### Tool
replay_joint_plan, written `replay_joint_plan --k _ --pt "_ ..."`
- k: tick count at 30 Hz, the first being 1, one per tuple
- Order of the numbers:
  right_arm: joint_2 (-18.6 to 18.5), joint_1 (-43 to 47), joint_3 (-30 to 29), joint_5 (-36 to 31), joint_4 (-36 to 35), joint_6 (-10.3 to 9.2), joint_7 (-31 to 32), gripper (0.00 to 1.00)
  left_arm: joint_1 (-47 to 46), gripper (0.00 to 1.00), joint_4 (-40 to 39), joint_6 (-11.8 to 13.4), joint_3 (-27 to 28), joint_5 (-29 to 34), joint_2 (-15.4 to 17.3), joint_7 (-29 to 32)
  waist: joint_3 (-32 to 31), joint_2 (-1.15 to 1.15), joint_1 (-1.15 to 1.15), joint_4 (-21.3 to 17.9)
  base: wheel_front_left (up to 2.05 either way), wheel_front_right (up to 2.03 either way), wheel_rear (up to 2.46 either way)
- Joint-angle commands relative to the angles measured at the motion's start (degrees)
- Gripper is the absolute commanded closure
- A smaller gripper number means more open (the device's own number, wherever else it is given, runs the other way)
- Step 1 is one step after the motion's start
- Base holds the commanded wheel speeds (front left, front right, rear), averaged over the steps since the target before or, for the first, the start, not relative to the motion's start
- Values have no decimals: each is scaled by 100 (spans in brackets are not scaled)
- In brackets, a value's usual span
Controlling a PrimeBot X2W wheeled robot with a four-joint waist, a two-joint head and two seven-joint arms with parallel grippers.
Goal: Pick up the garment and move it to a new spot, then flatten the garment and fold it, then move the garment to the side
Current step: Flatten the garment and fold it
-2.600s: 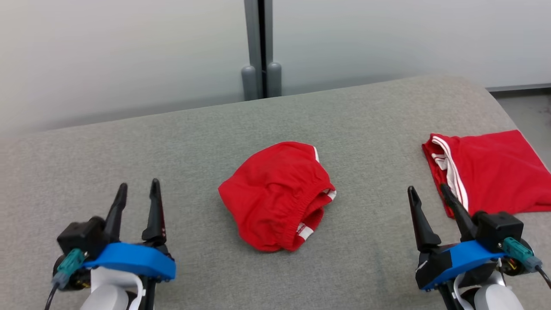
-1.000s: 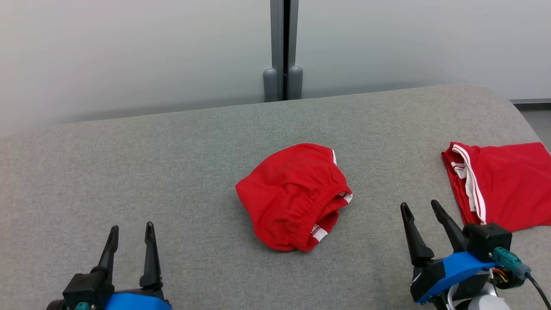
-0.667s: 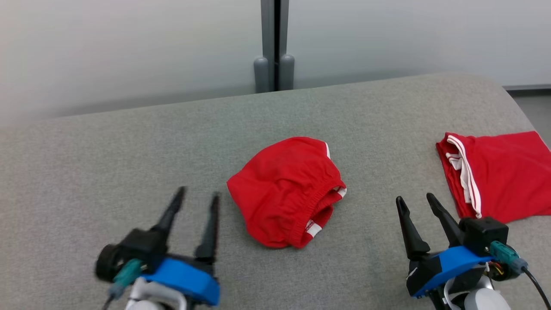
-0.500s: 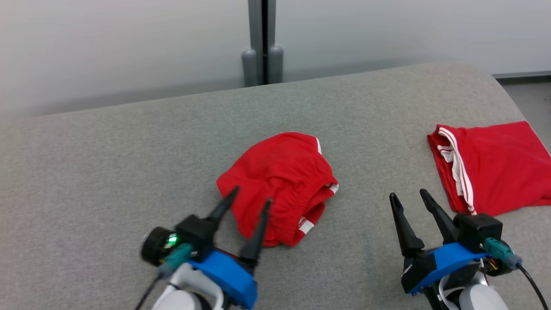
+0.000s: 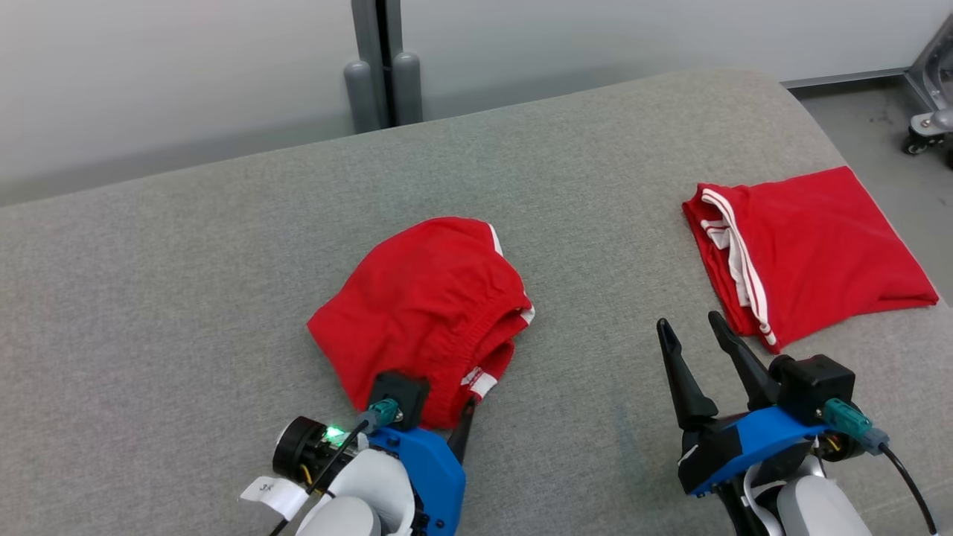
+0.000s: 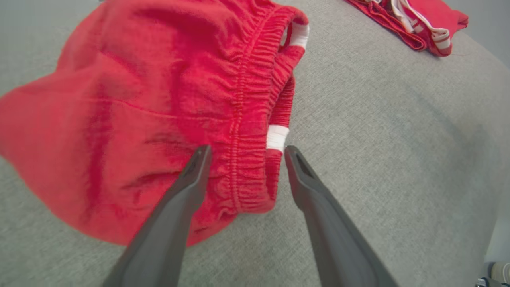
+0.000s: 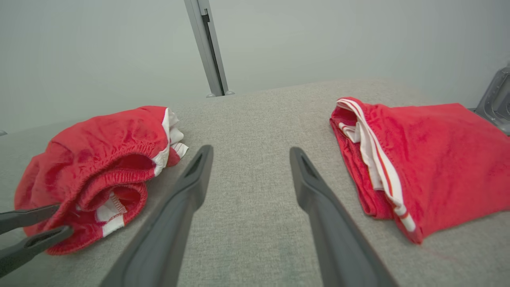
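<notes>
The crumpled red garment (image 5: 417, 298) lies mid-surface (image 5: 186, 260). The left gripper (image 6: 247, 150) has its jaws open around the elastic waistband. The right gripper (image 5: 689, 321), jaws open and empty, is near a folded red garment (image 5: 811, 246). The white tag (image 5: 266, 491) on the left arm begins with "3"; the rest is illegible.

Even, soft, shadowless light; sharp frames; wide-angle bending at wrist-view edges.

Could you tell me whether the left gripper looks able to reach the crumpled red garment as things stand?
Probably yes: the left gripper is open, its fingers straddling the elastic waistband at the near edge of the crumpled red garment, with nothing in between.
</notes>
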Motion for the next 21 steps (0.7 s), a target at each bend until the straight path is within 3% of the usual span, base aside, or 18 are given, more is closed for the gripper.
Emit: replay_joint_plan --k 1,3,4,6,16,21 --pt "-6 -92 26 34 35 4 -56 0 -124 0 114 188 89 83 46 80 8 0 0 -44 0 0 0" --pt "-6 -118 55 48 81 4 -83 0 -124 0 207 375 155 107 77 106 12 0 0 -79 0 0 0" --pt "-6 -124 61 57 101 4 -94 0 -107 16 230 441 204 77 61 84 13 0 0 -89 0 0 0" --pt "-6 -117 60 65 142 4 -122 0 -98 100 254 473 273 20 63 5 11 0 0 -96 0 0 0" --pt "-6 -157 47 42 203 4 -150 0 -692 100 -304 170 308 41 -13 -945 -85 0 0 54 0 0 0" --pt "-6 -125 4 5 210 4 -109 0 -1404 100 -742 -317 67 -63 -212 -1272 -193 0 0 154 0 0 0"
